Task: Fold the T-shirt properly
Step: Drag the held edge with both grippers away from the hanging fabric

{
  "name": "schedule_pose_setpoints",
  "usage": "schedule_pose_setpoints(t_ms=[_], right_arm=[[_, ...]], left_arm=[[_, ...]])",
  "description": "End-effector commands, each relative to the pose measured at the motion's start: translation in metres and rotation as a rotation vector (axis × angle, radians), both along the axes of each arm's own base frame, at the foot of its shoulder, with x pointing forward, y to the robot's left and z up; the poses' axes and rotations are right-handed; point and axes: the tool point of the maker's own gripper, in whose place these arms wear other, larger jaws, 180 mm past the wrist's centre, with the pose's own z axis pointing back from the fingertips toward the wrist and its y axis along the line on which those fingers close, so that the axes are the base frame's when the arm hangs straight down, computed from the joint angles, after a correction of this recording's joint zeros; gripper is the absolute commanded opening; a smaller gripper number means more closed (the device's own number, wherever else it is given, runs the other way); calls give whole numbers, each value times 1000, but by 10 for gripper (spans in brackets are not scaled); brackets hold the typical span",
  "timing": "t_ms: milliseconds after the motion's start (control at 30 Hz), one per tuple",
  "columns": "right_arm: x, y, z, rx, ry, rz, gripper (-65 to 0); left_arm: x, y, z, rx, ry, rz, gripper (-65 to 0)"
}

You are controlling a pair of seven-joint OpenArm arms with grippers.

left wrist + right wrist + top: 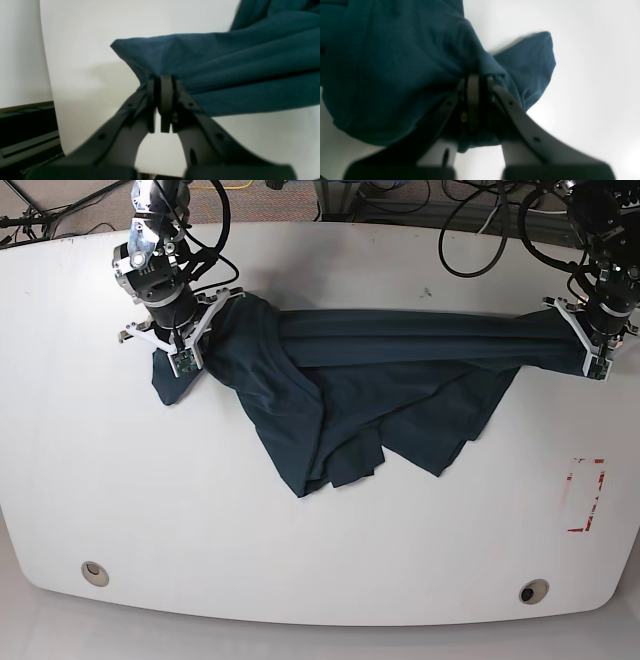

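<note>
The dark teal T-shirt hangs stretched between my two grippers above the white table, its lower folds drooping onto the tabletop in the middle. In the base view my left gripper is at the right, shut on one end of the cloth. The left wrist view shows that left gripper pinching a bunched corner of the T-shirt. My right gripper is at the base view's left, shut on the other end. Seen from the right wrist, the right gripper is buried in the T-shirt.
Red corner marks lie on the table at the right. Two round holes sit near the front edge. Cables trail behind the table's far edge.
</note>
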Motion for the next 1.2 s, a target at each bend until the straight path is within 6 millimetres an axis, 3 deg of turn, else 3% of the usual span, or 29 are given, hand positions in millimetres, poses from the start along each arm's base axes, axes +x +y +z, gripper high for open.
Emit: schedule_pose_setpoints(t_ms=[0,333,400,533,667,733,867,1167], right_arm=[[4,-4,7,-14,-30,-5,-650],[-4,-7,-9,-7,23,-11,-632],[-6,-7,-22,7,54,-15,-558],[-5,-10,-31,21,67,-29,-469],[0,-16,-39,38,60,-53,-405],[15,-22,-50,69,53,-82,-384],[19,-24,-54,82,48,-91,-381],[7,-19,-66,85,103,-80,-335]], left_arm=[[2,7,9,34,-17,5,-647],[27,-17,13,18,-47,-72,-650],[36,-25,14,10,-61,-94,-649],[40,-28,14,11,-63,-102,-650],[37,-28,12,8,-57,-101,-650],[35,-26,10,-6,-61,-84,-650],[31,-24,7,-8,-52,-78,-649],[11,-16,-3,8,3,-68,-647]])
